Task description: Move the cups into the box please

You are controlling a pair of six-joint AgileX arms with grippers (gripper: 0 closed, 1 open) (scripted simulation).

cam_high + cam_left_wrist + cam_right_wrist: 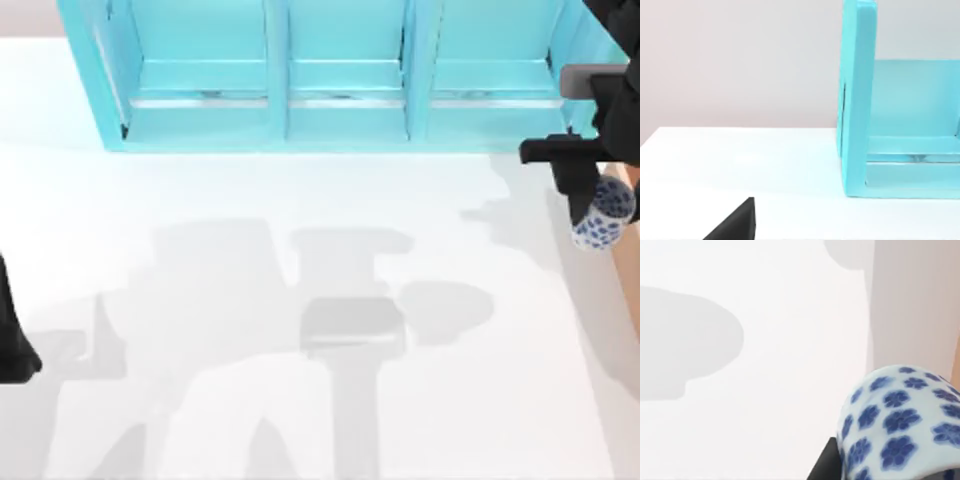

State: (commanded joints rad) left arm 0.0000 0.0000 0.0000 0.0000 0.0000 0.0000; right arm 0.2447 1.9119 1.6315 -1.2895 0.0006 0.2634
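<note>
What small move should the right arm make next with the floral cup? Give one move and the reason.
Probably carry it a little farther toward the table's right, then lower it. The right gripper holds the white floral cup at the table's right edge, where a tan sliver shows, possibly the box. The left arm sits parked at the left.

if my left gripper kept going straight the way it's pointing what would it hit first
Probably the turquoise shelf unit: its end wall stands ahead past bare white table. Depth is unclear.
</note>
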